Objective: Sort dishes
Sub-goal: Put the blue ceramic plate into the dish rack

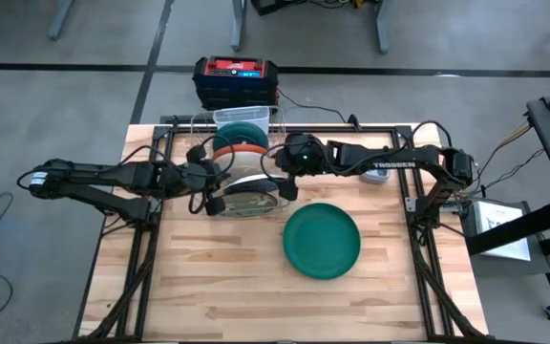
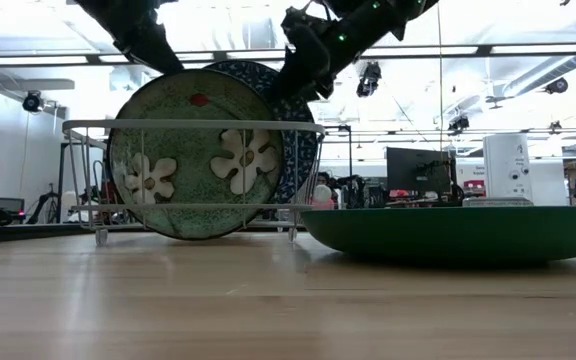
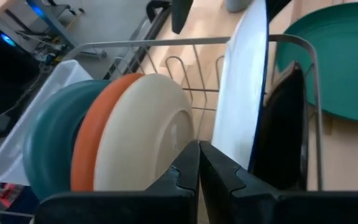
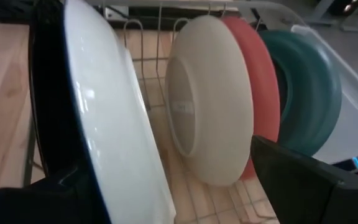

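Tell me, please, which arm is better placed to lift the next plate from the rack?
Right: the right gripper, open, seems to straddle the white plate; the left gripper is shut.

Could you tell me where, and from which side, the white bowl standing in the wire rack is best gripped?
Probably the top rim of the white bowl, coming from above: it stands on edge in the silver wire rack, an orange bowl tight behind it, leaving its upper edge and front face free.

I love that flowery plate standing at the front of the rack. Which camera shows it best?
The low view: the flower-patterned plate faces that camera fully, upright in the wire rack. The high view shows its face only at a slant. I cannot pick out its pattern in either wrist view, where it may be just a dark edge.
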### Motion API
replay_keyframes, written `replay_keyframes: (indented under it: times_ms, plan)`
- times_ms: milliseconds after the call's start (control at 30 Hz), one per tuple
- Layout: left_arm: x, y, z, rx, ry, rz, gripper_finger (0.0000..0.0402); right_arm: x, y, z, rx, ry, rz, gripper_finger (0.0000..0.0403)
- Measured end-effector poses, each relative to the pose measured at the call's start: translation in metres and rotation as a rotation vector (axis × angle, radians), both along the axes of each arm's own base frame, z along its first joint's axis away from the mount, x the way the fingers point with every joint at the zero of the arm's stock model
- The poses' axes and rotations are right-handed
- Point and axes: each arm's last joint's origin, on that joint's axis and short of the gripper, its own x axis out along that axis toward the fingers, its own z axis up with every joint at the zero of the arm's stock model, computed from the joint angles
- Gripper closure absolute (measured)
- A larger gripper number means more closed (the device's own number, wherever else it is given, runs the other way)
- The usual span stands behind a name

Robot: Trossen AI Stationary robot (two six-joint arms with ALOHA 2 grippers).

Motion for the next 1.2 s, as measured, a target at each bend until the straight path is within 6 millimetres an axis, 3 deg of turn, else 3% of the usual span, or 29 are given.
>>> replay_keyframes:
  times_ms: [233, 533, 1200]
  plan:
    - [-0.008, 0.004, 0.007, 0.101, -0.030, 0.111, 0.0401, 0.008, 0.001, 0.003, 0.049, -0.082, 0.057, 0.0080]
    - [-0.009, 0.004, 0.011, 0.117, -0.058, 0.110, 0.0401, 0.024, -0.001, -0.007, 0.060, -0.100, 0.067, 0.0080]
    - [-0.009, 0.004, 0.012, 0.116, -0.070, 0.111, 0.0401, 0.024, -0.001, 0.028, -0.001, -0.129, 0.098, 0.0080]
